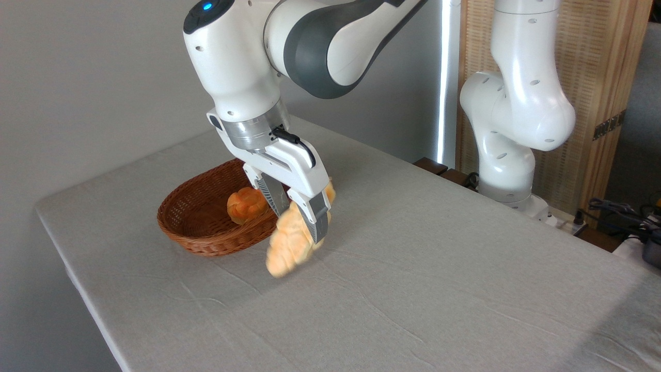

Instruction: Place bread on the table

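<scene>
The hand [298, 221] is letting go of the braided bread [292, 247], out of the basket [199, 232] at its 4 o'clock, low over the bench [413, 268].

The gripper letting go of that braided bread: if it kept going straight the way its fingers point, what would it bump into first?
Probably the table. The gripper, opening around the bread, points down and slightly right; the loaf's low end would likely touch the cloth first, right of the basket. Exact height is unclear.
</scene>
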Controlling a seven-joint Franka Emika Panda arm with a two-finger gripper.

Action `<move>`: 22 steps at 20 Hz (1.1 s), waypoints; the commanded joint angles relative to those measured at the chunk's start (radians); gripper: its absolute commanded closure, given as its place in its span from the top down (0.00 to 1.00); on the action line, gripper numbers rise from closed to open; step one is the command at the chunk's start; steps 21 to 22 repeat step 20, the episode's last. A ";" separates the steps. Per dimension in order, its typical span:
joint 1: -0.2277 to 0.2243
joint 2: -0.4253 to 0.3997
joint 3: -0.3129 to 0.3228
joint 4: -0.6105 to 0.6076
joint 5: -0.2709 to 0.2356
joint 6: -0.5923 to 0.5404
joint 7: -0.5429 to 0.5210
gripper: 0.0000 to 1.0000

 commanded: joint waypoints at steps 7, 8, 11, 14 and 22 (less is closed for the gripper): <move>-0.012 -0.001 -0.001 0.057 0.003 0.018 0.004 1.00; -0.012 -0.001 -0.004 0.086 0.003 0.018 0.002 1.00; -0.012 -0.005 -0.024 0.166 0.006 0.021 0.004 1.00; -0.012 -0.002 -0.018 0.170 0.003 0.096 0.006 1.00; -0.010 0.001 -0.015 0.166 -0.005 0.102 0.006 1.00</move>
